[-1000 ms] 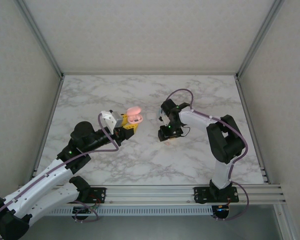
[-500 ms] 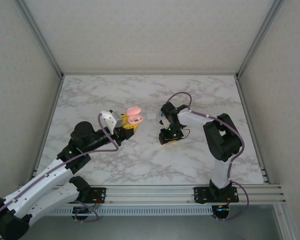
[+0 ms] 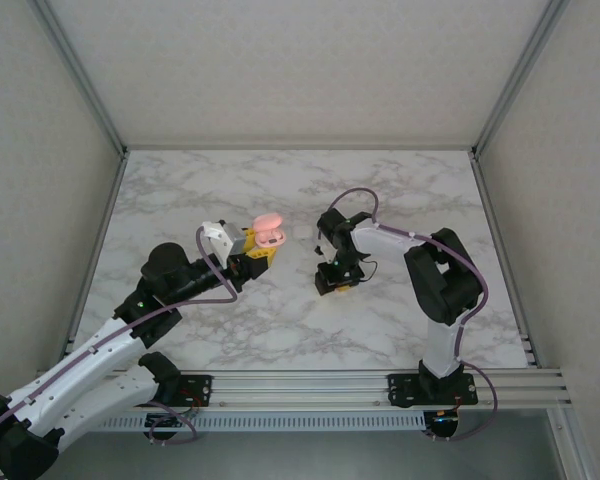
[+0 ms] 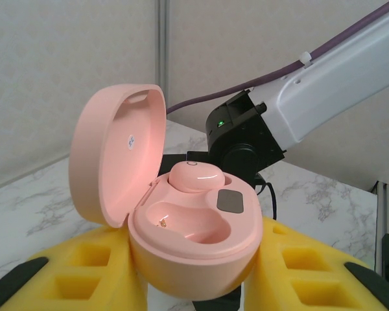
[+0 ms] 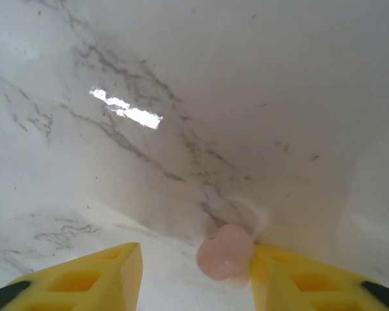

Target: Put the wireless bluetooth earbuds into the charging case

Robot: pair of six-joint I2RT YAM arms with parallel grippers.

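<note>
Clamped between the yellow pads of the left hand (image 4: 194, 288): the pink charging case (image 4: 188, 249), lid thrown back, with one salmon earbud (image 4: 196, 176) seated in the far socket and the near socket (image 4: 181, 223) bare; apparently held clear of the bench (image 5: 181, 97).

Down at the bench, well apart from the case: the right hand (image 5: 196, 260), partway open and gripping nothing as yet; between its fingers, a second salmon earbud (image 5: 225, 258), lying on the marble, touching one pad (image 5: 279, 275) and parted from the other by a clear gap.

Likely to go wrong at the squeeze; off-centre as it lies, liable to be shoved sideways across the slick marble rather than caught; being small, round and glossy, liable also to squirt out forward from soft foam pads, or to roll in the pinch and come up turned the wrong way for the socket.

Later, at the insertion, risk of pressing on a case gripped only at its base; could tip it in the foam or knock the lid; worth centring before closing.
</note>
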